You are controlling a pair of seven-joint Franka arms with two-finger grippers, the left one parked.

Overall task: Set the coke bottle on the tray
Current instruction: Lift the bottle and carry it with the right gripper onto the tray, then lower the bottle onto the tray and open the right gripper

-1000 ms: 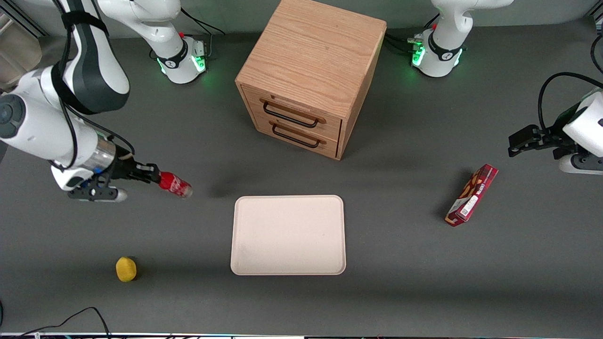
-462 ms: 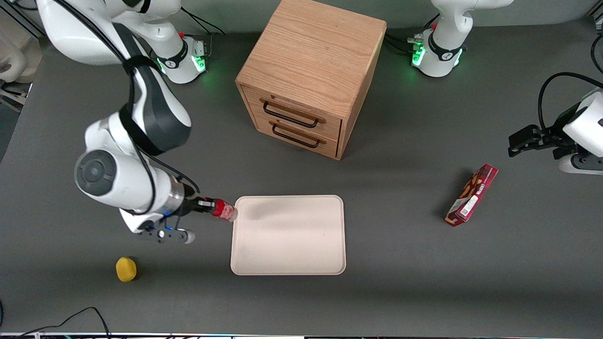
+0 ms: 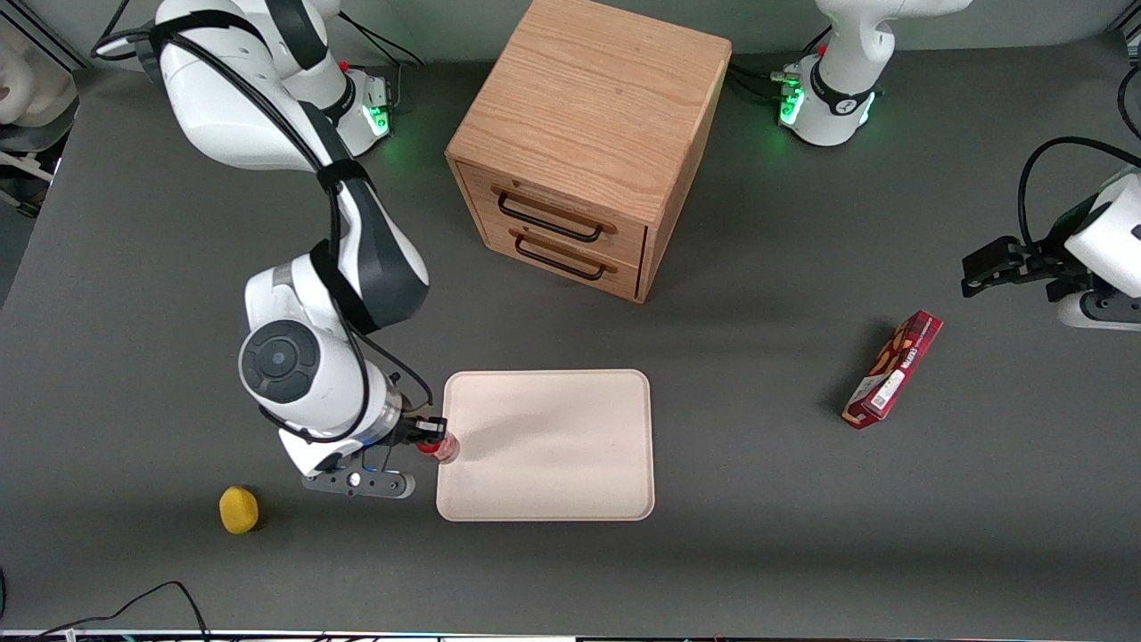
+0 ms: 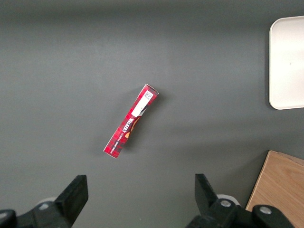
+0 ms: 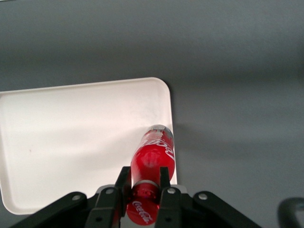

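while your gripper (image 3: 431,434) hangs over the tray's (image 3: 553,446) edge at the working arm's end, the coke bottle (image 3: 443,446) is clamped between its fingers (image 5: 164,176) at the neck just under the cap. its long axis runs down from the jaws, clear base lowest, above the tray just inside that rim. judging by this, you need only descend and perhaps ease further toward the tray's middle before letting go.

The coke bottle (image 5: 153,160) looks like glossy red plastic with a clear base, pinched in the gripper (image 5: 142,186) — its fingers matt black. The tray (image 3: 570,446) is smooth, matt cream-pink. The drawer cabinet (image 3: 588,134) shows grained wood — the tabletop (image 3: 802,535) is dull grey.
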